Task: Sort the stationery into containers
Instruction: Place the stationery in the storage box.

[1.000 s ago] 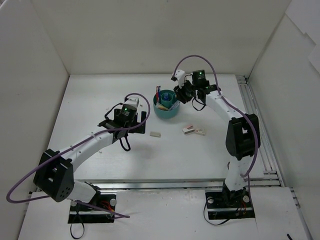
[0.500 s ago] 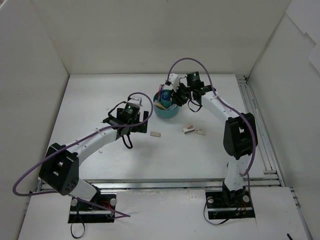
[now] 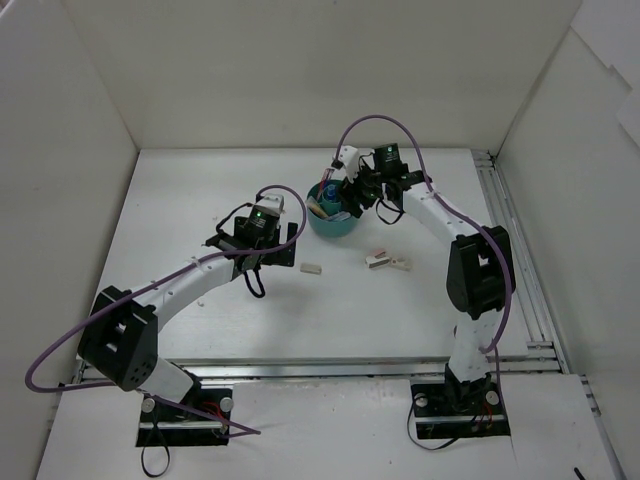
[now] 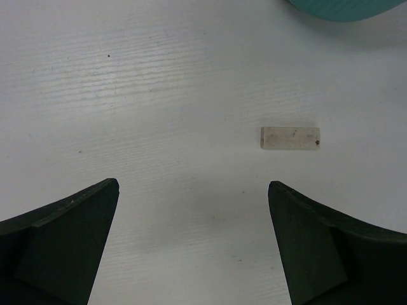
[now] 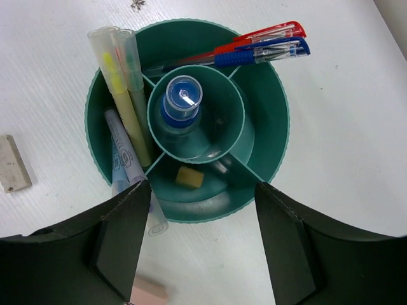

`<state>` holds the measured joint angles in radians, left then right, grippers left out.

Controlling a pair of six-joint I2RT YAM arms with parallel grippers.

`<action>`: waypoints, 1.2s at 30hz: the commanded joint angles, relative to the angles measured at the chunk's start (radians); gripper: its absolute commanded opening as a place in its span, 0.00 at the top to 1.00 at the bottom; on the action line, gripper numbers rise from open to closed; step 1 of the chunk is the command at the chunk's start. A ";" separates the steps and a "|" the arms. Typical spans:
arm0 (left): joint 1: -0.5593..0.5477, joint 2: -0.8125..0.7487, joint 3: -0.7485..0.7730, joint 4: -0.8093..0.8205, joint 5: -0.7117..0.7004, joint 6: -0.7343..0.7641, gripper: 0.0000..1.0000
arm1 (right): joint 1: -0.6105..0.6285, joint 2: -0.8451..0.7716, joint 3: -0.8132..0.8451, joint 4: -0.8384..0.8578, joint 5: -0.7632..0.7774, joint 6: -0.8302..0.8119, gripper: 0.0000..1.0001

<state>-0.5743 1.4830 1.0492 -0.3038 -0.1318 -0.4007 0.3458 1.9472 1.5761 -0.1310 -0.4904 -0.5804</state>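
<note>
The teal organizer [image 3: 331, 222] stands at mid-table. In the right wrist view its rim [image 5: 280, 121] surrounds a clear bottle with a blue cap [image 5: 182, 101] in the centre cup. Red and blue pens [image 5: 261, 46] lie in one compartment, yellow highlighters [image 5: 124, 86] and a pale pen [image 5: 127, 159] in another, and a small beige eraser [image 5: 190, 177] in the near one. My right gripper [image 5: 202, 187] hangs open and empty over the organizer's right rim. My left gripper [image 4: 193, 190] is open and empty above bare table. A beige-white eraser [image 4: 290, 138] lies ahead of its right finger.
Two more small eraser blocks [image 3: 387, 261] lie on the table right of the loose eraser [image 3: 310, 268]. One eraser [image 5: 13, 164] and a pink block [image 5: 149, 293] show beside the organizer in the right wrist view. White walls enclose the table; a rail [image 3: 520, 270] runs along the right.
My right gripper has moved left to hang over the organizer. My left arm has shifted slightly forward and right. Little differs in the last half second.
</note>
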 commanded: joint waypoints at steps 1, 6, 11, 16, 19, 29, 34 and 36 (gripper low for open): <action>-0.002 -0.029 0.046 0.014 0.001 0.003 0.00 | -0.004 -0.059 0.019 0.018 -0.010 0.014 0.36; -0.021 0.005 0.074 0.011 0.001 0.008 0.00 | -0.005 -0.102 0.033 0.024 -0.005 0.054 0.18; -0.074 0.058 0.094 0.054 0.015 0.008 0.00 | -0.010 -0.224 0.004 0.124 0.088 0.215 0.02; -0.110 0.132 0.103 0.115 0.012 0.036 0.00 | -0.024 -0.456 -0.206 0.419 0.258 0.411 0.02; -0.110 0.184 0.103 0.167 0.034 0.057 0.00 | -0.037 -0.563 -0.283 0.442 0.279 0.453 0.02; -0.183 0.345 0.166 0.189 -0.118 -0.055 0.00 | -0.059 -0.740 -0.455 0.447 0.358 0.496 0.02; -0.217 0.430 0.238 0.161 -0.135 -0.073 0.00 | -0.065 -0.758 -0.476 0.485 0.377 0.533 0.02; -0.217 0.436 0.236 0.155 -0.152 -0.076 0.04 | -0.068 -0.761 -0.479 0.472 0.380 0.533 0.02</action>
<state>-0.7910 1.9320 1.2491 -0.1558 -0.2298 -0.4511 0.2871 1.2304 1.0882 0.2379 -0.1410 -0.0746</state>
